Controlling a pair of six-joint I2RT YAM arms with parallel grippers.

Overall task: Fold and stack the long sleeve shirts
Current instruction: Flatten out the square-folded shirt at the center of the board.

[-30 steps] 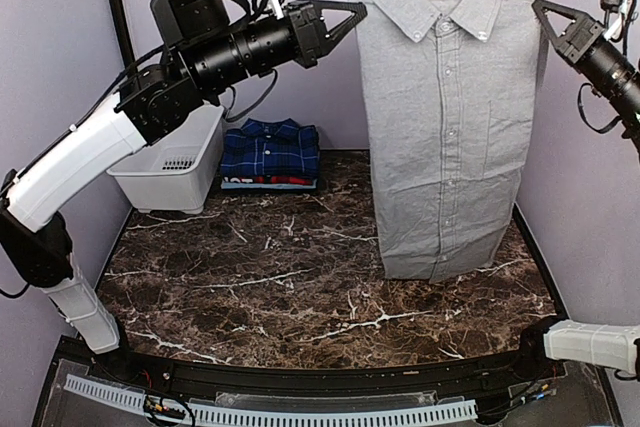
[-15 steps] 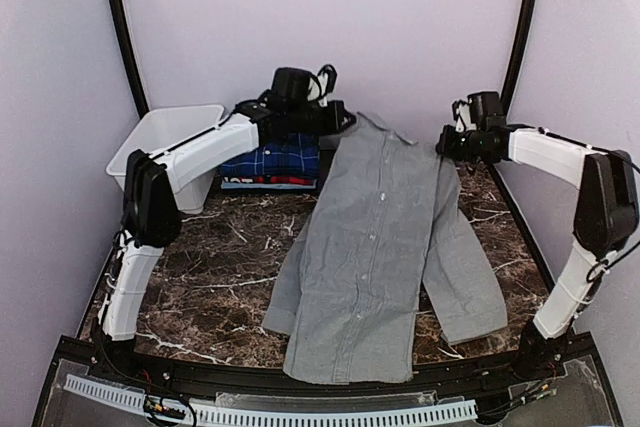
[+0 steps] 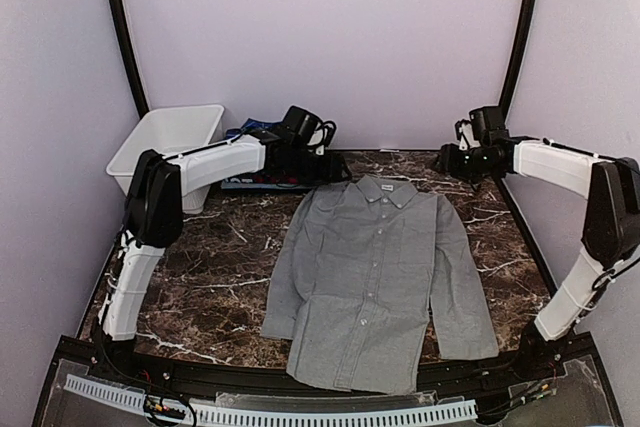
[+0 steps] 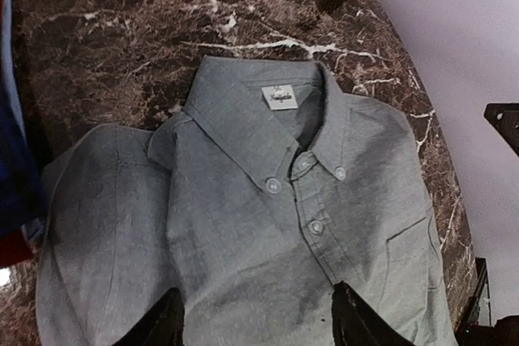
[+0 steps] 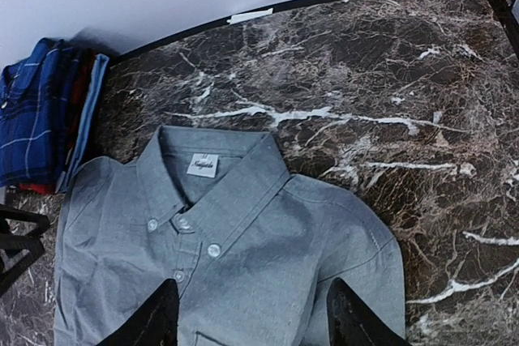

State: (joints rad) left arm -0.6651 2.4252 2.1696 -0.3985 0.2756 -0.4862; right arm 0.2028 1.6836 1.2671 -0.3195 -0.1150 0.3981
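Note:
The plain light grey long sleeve shirt (image 3: pixel 370 277) lies flat and face up on the marble table, collar toward the back wall, sleeves down its sides, hem at the front edge. My left gripper (image 3: pixel 335 168) hovers open just above its left shoulder. In the left wrist view the fingers (image 4: pixel 169 320) stand apart over the cloth (image 4: pixel 243 224), nothing between them. My right gripper (image 3: pixel 446 160) is open above the other shoulder (image 5: pixel 340 232). A folded dark blue plaid shirt (image 5: pixel 36 111) lies on another with red edges (image 5: pixel 77 91) at the back left.
A white plastic basket (image 3: pixel 165 142) stands at the back left corner, beside the folded stack (image 3: pixel 245 183), which my left arm partly hides. Purple walls close the back and sides. Bare marble (image 3: pixel 200 267) shows left of the grey shirt.
A second ago both grippers held the grey shirt up by its shoulders. They lowered it flat onto the table, then opened and let it go.

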